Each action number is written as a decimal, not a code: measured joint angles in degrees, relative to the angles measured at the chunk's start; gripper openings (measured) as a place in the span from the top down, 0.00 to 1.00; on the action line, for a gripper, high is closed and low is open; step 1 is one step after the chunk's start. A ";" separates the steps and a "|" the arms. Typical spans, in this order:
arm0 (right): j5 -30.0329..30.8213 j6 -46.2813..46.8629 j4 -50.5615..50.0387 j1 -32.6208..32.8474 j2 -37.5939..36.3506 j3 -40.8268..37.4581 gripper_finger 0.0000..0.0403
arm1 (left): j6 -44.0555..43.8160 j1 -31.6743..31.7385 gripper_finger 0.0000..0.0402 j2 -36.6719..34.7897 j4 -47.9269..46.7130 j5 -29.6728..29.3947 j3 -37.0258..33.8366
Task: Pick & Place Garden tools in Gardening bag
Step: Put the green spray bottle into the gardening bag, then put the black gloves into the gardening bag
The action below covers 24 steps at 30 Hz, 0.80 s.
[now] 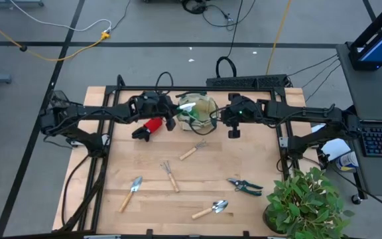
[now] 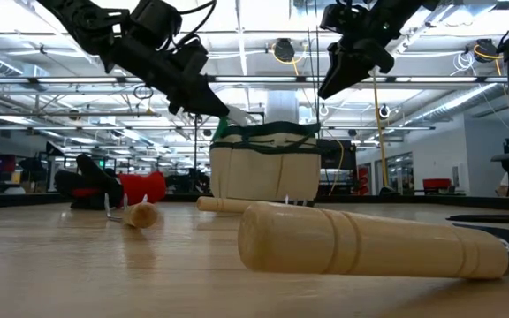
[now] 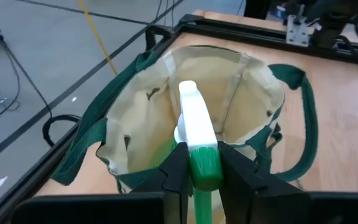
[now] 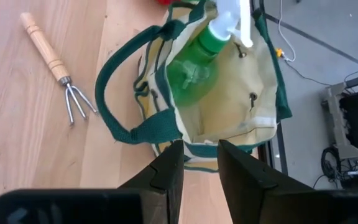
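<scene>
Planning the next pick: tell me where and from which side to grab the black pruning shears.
Probably from straight above, closing across the pruning shears near the pivot, where blades meet handles. They lie flat on the table, clear of the potted plant, the handles spreading away from that narrow middle.

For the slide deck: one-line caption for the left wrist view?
Left gripper holds a green-and-white spray bottle over the open gardening bag.
</scene>
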 joint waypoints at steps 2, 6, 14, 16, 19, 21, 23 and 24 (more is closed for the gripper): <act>0.00 -0.21 0.59 0.00 0.00 0.00 0.78 | 0.03 -0.04 0.85 0.37 -0.45 0.11 0.00; 0.00 -0.33 0.50 0.00 0.00 0.00 0.78 | -0.30 -0.04 0.84 0.70 -2.44 0.32 0.02; -0.13 -0.42 0.48 0.00 0.00 -0.01 0.78 | 2.72 -0.07 0.71 0.70 -2.44 0.06 0.04; -0.17 -0.42 0.48 0.00 0.00 -0.01 0.78 | 2.78 -0.07 0.67 0.70 -2.44 0.06 0.04; -2.69 -0.42 0.50 -0.04 0.02 0.01 0.78 | 2.82 -0.11 0.61 0.66 -2.71 0.06 0.04; -5.88 -0.44 0.86 -0.03 0.02 0.00 0.78 | 3.80 -0.12 0.58 -0.17 -4.12 -0.56 0.04; -8.86 0.05 1.85 0.27 0.02 -0.01 0.78 | 4.97 -0.34 0.55 -1.60 -5.05 -2.88 0.04; -9.98 0.54 2.41 0.38 0.02 0.01 0.78 | 5.51 -0.56 0.53 -2.34 -5.94 -4.27 0.07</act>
